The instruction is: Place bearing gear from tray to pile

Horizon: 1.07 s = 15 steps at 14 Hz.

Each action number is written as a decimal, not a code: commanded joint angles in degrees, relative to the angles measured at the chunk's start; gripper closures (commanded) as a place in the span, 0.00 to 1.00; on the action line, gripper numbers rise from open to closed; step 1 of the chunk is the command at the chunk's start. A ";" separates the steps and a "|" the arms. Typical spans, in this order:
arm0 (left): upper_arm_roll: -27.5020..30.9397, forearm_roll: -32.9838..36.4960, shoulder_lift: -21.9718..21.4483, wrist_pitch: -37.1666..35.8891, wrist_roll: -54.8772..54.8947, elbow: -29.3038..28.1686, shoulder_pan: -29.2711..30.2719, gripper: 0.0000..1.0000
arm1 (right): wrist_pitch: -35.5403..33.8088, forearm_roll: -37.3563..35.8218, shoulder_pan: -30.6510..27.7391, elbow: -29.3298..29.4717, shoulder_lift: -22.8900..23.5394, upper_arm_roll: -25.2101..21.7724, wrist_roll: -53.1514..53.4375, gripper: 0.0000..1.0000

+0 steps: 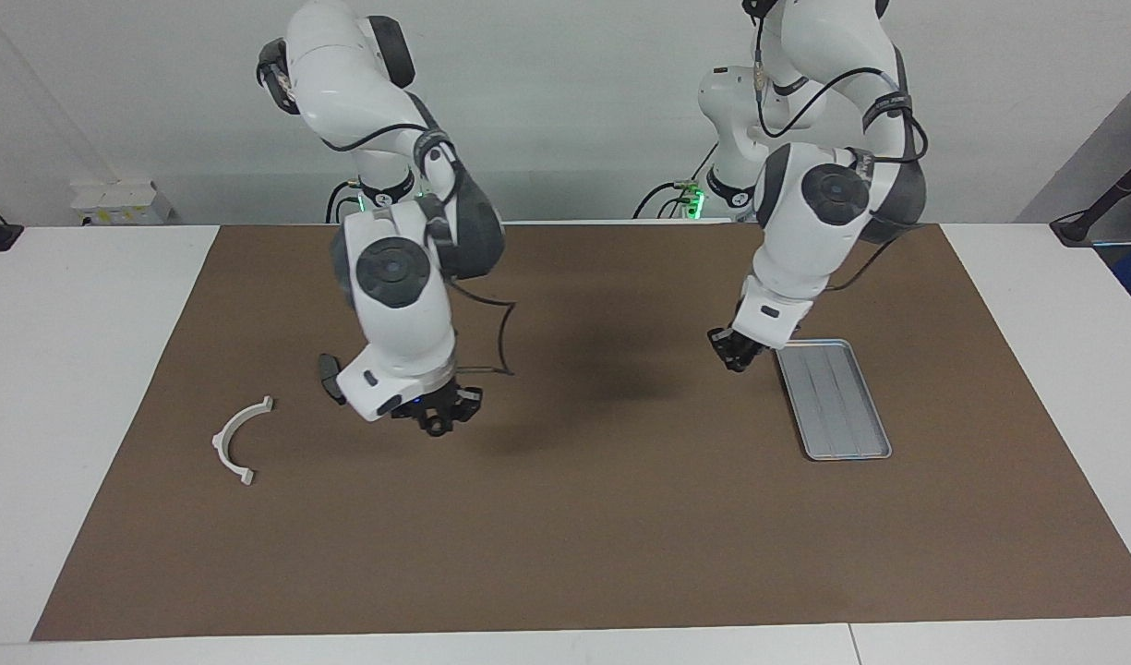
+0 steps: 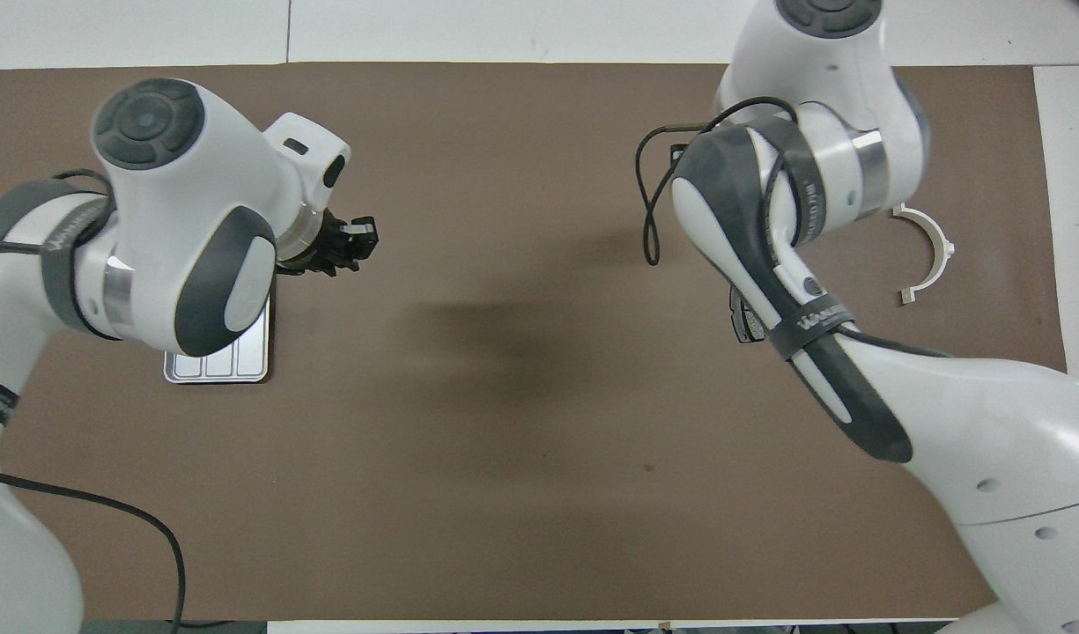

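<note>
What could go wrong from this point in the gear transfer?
1. The right gripper, shut on what looks like a small dark part, hangs well above the mat near a dark pad of the pile. Lowering it could knock the pad.
2. Once released, the part might roll across the mat.
3. The shut left gripper hangs close to the tray corner and could nudge it.

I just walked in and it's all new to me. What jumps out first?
Two big white robot arms lean over a brown mat. The right claw hangs above the dark pads near the white half-ring, gripping something small and dark. The left claw hovers shut beside the silver tray.
</note>
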 commanded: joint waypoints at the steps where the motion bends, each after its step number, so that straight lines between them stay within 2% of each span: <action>1: 0.84 2.72 4.44 5.14 -10.04 0.27 -7.85 1.00 | 7.21 -1.18 -5.33 -6.14 -0.16 1.16 -10.21 1.00; 3: 1.10 3.78 9.45 6.46 -14.36 2.90 -11.29 1.00 | 12.23 -1.09 -7.80 -10.10 -0.07 1.16 -12.78 1.00; 6: 1.10 5.19 11.67 11.20 -15.87 2.30 -12.26 1.00 | 22.24 -1.27 -10.88 -17.92 0.02 1.16 -15.85 1.00; 11: 1.10 5.19 12.19 18.24 -16.75 -1.92 -12.35 1.00 | 28.59 -1.44 -12.82 -20.66 1.42 1.07 -18.32 1.00; 14: 1.36 5.28 15.44 18.42 -18.07 -0.78 -13.49 1.00 | 28.60 -1.27 -12.82 -20.85 1.42 1.07 -17.89 1.00; 15: 1.45 5.37 15.45 18.16 -18.16 -0.61 -13.50 1.00 | 28.51 -1.18 -12.74 -20.85 1.42 1.07 -17.71 0.37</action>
